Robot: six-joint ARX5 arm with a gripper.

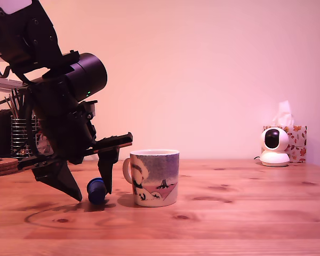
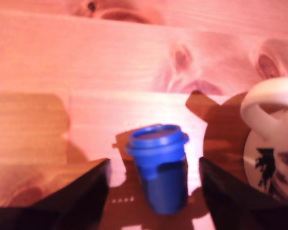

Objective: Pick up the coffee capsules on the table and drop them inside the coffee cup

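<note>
the blue capsule (image 2: 160, 172) rests on the table (image 1: 229, 213), between our two fingers (image 2: 62, 196), just beside the cup (image 1: 153, 177) on the handle side. in the exterior view it sits to the cup's left, tilted rather than upright, with its narrow end down. in the wrist view the wide flat rim faces the camera and the tapered body runs away toward the fingertips.

our gripper (image 1: 92, 194) is about half open, nothing held; there is a clear gap on each side of the capsule, and it lies roughly midway between the fingers.

we judge the capsule to be light and stiff, a thin shell that could dent under a hard squeeze. its smooth tapered wall looks slippery, so a grip low on the taper might squirt it out. we would close on the body just under the rim, where it is widest. being tilted and light, it may roll or skid if one finger touches first.

only the blue capsule shows; we cannot see a dark one.
</note>
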